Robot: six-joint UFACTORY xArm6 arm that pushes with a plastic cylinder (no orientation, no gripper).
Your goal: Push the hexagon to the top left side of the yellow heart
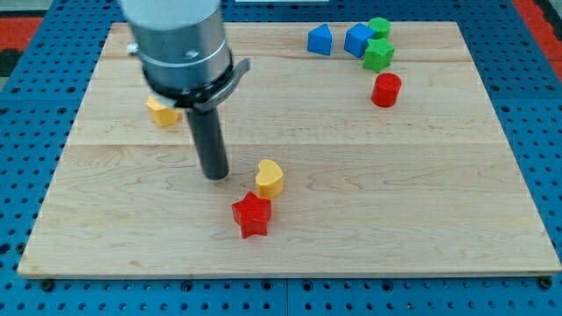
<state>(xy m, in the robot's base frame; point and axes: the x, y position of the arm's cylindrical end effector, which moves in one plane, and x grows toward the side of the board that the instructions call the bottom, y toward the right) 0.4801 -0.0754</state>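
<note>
The yellow heart (270, 178) lies near the middle of the wooden board (421, 202). A yellow block that looks like the hexagon (161, 112) sits at the view's left, partly hidden behind the arm's grey body. My tip (215, 177) rests on the board just left of the yellow heart, with a small gap between them. It is well below and to the right of the yellow hexagon. A red star (252, 216) lies just below the heart, close to it.
At the view's top right are two blue blocks (320, 39) (356, 39), a green round block (379, 26), a green star-like block (378, 55) and a red cylinder (385, 89). Blue pegboard surrounds the board.
</note>
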